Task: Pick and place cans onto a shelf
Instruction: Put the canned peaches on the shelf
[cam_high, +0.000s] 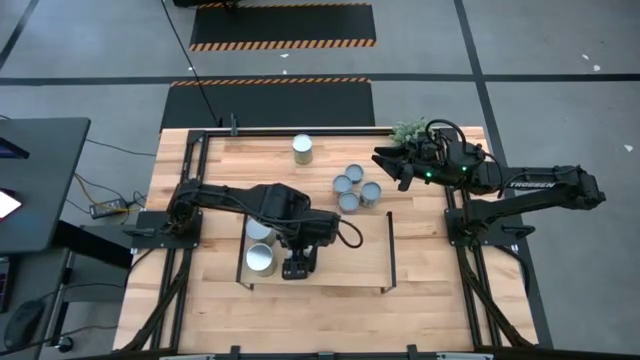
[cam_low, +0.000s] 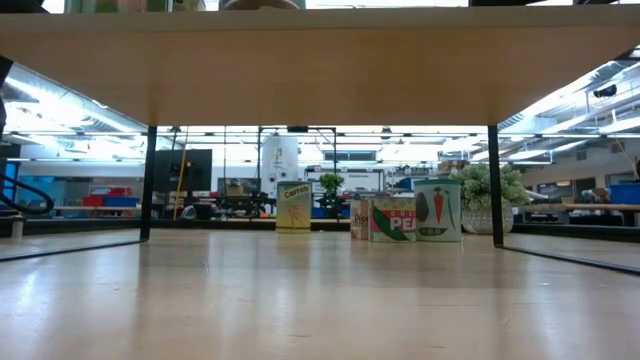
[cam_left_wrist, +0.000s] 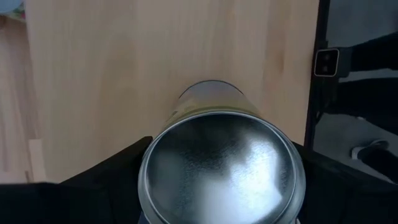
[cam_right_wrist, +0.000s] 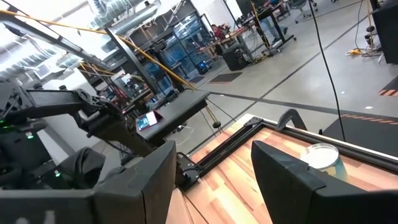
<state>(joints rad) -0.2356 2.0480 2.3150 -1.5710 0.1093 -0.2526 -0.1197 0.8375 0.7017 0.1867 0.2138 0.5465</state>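
Silvery cans (cam_high: 357, 190): seven; shelf (cam_high: 350, 255): one

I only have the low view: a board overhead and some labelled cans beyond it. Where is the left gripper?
Observer: Above that board, which is the shelf. The left gripper is down around a can standing on it.
Operator: Any more cans up there?
Observer: Yes, a second can stands beside it, nearer the shelf's left rail.
Operator: And the right arm?
Observer: The right gripper hangs open and empty by the plant.
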